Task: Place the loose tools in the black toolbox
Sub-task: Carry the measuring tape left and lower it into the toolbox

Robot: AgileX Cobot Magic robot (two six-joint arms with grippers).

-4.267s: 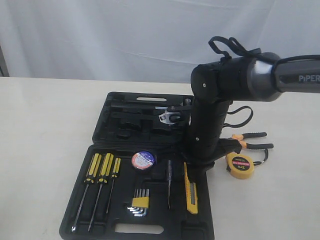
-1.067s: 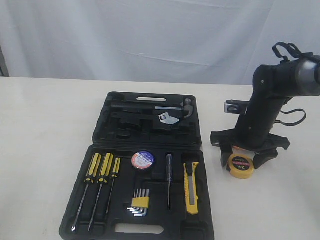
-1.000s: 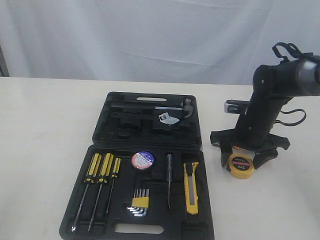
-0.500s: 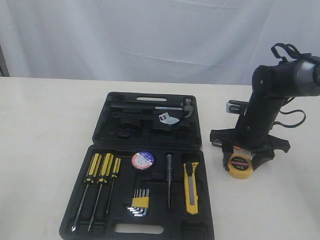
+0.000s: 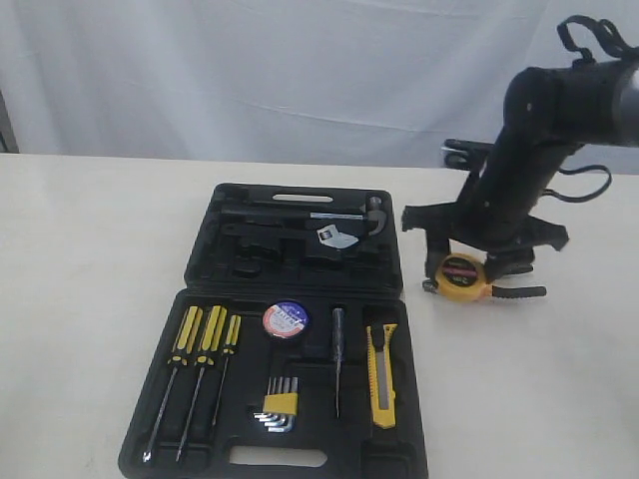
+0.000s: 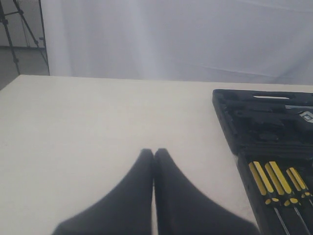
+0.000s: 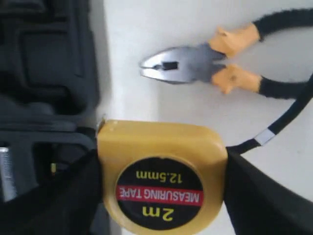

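White cloth [image 5: 250, 70] hangs behind a cream tabletop [image 5: 90, 259] where the black toolbox [image 5: 344, 454] lies open, the utility knife [image 5: 380, 374] and the black tape roll [image 5: 286, 319] seated in recesses of its near half beside three screwdrivers [image 5: 200, 344] and hex keys [image 5: 280, 404]. Just right of the case, the right gripper [image 7: 161, 186] pinches the yellow tape measure [image 5: 459, 277] between its fingers, while the pliers [image 7: 210, 63] lie on the tabletop close by, outside the box. The left gripper [image 6: 153, 155] sits over bare tabletop left of the toolbox, fingers pressed together
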